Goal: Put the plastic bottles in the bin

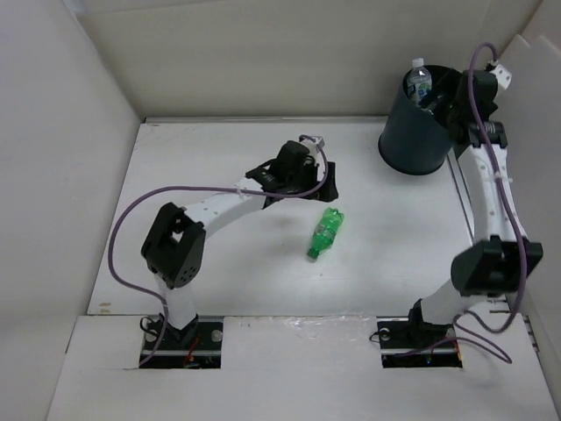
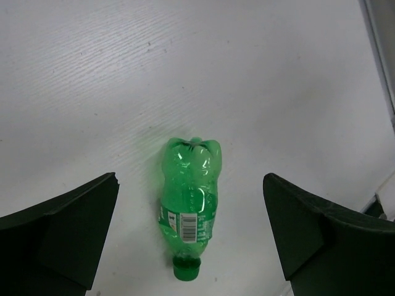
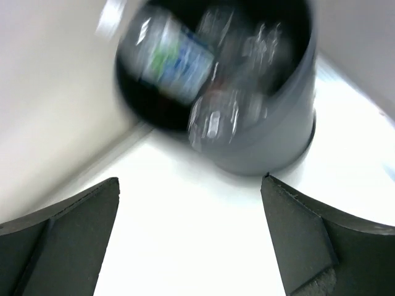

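Observation:
A green plastic bottle (image 1: 326, 232) lies on its side on the white table, cap toward the near edge. In the left wrist view it (image 2: 190, 203) lies between and below my fingers, untouched. My left gripper (image 1: 320, 181) hovers just behind it, open and empty (image 2: 189, 179). The dark grey-blue bin (image 1: 412, 132) stands at the back right, holding clear bottles, one with a white cap (image 1: 419, 81). My right gripper (image 1: 443, 98) is at the bin's right rim, open and empty (image 3: 190, 182). The right wrist view shows the bin (image 3: 281, 132) and the bottles inside it (image 3: 176, 55), blurred.
White walls enclose the table on the left, back and right. The bin stands close to the back right corner. The right arm rises along the right wall (image 1: 526, 132).

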Robot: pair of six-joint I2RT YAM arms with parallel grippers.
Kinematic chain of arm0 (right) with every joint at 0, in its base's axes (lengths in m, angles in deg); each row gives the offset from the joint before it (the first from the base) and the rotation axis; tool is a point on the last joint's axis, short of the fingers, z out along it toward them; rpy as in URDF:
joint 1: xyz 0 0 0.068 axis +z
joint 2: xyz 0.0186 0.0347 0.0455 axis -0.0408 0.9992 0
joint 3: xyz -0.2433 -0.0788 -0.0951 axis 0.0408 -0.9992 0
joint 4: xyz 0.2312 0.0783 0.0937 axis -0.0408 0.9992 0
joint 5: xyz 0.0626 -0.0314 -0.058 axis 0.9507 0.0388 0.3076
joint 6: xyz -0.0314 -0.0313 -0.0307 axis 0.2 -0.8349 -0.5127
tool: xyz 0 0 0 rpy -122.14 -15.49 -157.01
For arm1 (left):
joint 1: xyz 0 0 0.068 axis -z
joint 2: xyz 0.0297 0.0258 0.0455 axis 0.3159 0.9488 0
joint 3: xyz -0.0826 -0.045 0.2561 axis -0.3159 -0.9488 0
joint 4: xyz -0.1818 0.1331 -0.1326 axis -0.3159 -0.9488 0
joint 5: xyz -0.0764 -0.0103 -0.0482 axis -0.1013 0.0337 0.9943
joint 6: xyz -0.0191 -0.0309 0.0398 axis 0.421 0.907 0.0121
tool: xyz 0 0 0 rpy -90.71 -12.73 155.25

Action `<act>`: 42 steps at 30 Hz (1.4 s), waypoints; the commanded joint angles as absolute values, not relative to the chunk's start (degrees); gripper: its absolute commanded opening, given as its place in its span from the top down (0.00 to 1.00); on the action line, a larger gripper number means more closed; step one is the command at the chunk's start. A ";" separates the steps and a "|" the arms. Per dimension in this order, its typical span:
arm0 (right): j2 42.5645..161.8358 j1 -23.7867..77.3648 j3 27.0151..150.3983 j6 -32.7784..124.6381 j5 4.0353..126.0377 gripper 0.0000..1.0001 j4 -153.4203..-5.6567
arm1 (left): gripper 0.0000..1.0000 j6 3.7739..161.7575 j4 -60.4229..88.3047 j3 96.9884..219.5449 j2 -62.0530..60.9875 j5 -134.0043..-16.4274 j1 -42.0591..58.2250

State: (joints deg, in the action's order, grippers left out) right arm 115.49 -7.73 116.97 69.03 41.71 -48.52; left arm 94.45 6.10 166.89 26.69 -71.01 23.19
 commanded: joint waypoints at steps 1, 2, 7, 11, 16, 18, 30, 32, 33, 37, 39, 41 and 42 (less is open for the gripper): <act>100.34 -4.54 102.58 69.78 44.30 0.00 -58.24 | 0.00 94.65 5.08 172.13 30.48 -75.30 25.25; 97.79 -3.75 99.59 69.79 44.30 0.00 -59.12 | 0.00 95.26 4.29 172.93 31.80 -75.91 25.27; 86.27 -1.02 87.63 72.43 48.07 0.00 -60.79 | 0.00 95.80 0.59 178.46 39.28 -79.52 27.90; 82.48 0.56 86.55 71.90 48.08 0.00 -59.48 | 0.00 97.63 -2.13 180.58 43.06 -83.65 30.19; 80.09 1.62 86.55 71.37 48.08 0.00 -58.34 | 0.03 100.62 -4.59 180.06 44.56 -87.07 31.51; 79.48 2.14 85.93 71.37 48.69 0.00 -58.34 | 0.05 101.51 -4.60 179.44 44.56 -87.69 31.51; 75.53 5.13 80.57 71.37 51.77 0.00 -58.34 | 0.71 102.74 -9.69 182.77 50.62 -88.31 32.03; 73.60 5.13 79.44 70.85 53.08 0.00 -57.55 | 0.87 103.26 -10.75 183.56 50.62 -89.80 32.03; 72.98 5.13 78.82 70.84 54.22 0.00 -57.55 | 0.95 103.27 -11.62 184.09 50.62 -90.41 32.03; 71.92 5.13 71.71 69.62 72.43 0.00 -64.82 | 1.00 105.11 -11.55 184.10 44.75 -91.04 30.71; 72.53 5.13 66.26 69.61 79.95 0.00 -70.97 | 1.00 105.11 -7.62 182.09 38.19 -91.56 30.11; 72.54 6.18 62.40 71.97 85.75 0.00 -78.32 | 1.00 105.11 -3.48 179.98 33.33 -91.22 29.58; 72.54 6.88 58.99 72.60 86.83 0.00 -80.72 | 1.00 105.11 0.89 177.70 28.96 -89.82 29.57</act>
